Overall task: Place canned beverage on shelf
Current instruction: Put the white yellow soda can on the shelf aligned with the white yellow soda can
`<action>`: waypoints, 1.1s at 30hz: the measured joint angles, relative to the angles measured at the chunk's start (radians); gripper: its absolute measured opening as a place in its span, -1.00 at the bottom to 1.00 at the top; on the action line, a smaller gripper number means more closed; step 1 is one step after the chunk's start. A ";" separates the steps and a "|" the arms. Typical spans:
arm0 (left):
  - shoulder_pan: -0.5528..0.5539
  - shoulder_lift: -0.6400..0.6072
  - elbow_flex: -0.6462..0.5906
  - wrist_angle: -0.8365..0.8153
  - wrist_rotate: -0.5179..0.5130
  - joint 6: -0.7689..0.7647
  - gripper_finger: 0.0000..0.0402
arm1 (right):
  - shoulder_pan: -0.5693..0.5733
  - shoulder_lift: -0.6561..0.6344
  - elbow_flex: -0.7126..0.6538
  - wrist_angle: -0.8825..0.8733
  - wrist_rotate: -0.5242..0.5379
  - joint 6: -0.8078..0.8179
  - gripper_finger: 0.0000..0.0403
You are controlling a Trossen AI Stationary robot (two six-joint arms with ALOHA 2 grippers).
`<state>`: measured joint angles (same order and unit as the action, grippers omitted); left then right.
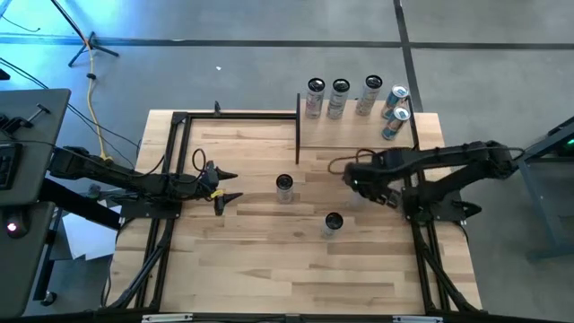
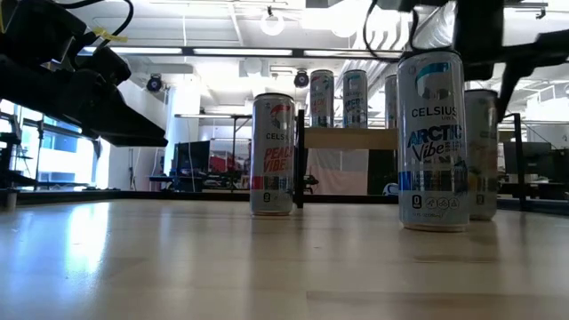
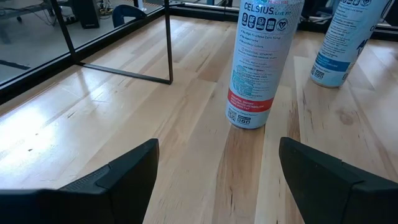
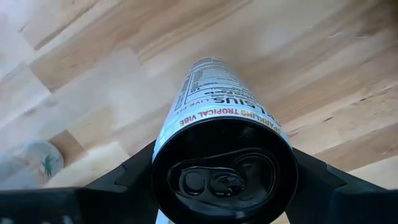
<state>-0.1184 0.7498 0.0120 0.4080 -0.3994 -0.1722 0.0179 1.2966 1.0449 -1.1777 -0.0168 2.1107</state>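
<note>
Reaching inward over the table, right gripper clamping can, left gripper spread.

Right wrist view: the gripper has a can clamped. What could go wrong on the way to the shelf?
The small light-wood shelf on black posts already carries five cans along its far edge and right end; the incoming one could knock a neighbour over.
The right gripper holds the tall slim white Tropical Vibe can between narrow fingers; it may tilt or slip when set down.
The left gripper waits open at the left.
</note>
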 joint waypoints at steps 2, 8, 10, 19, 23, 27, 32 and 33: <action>0.000 0.000 0.000 0.000 0.000 0.000 0.52 | -0.042 0.012 0.002 0.004 -0.020 -0.028 0.19; 0.000 0.000 0.000 0.000 0.000 0.000 0.52 | -0.140 0.041 0.008 0.021 -0.041 -0.164 0.20; 0.000 0.000 0.000 0.000 0.000 0.000 0.52 | -0.161 0.042 0.008 0.024 -0.047 -0.216 0.20; 0.000 0.000 0.000 0.000 0.000 0.000 0.52 | -0.182 0.043 0.005 0.031 -0.030 -0.295 0.21; 0.000 0.000 0.000 0.000 0.000 0.000 0.52 | -0.181 0.043 0.004 0.021 -0.028 -0.276 0.32; 0.000 0.000 0.000 0.000 0.000 0.000 0.52 | -0.182 0.054 -0.006 -0.004 -0.017 -0.251 0.46; 0.000 0.000 0.000 0.000 0.000 0.000 0.52 | -0.181 0.050 -0.002 -0.061 -0.021 -0.214 0.50; 0.000 0.000 0.000 0.000 0.000 0.000 0.52 | -0.181 0.048 -0.002 -0.067 -0.021 -0.205 0.50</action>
<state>-0.1184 0.7496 0.0120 0.4080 -0.3995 -0.1723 -0.1635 1.3446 1.0431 -1.2445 -0.0380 1.9056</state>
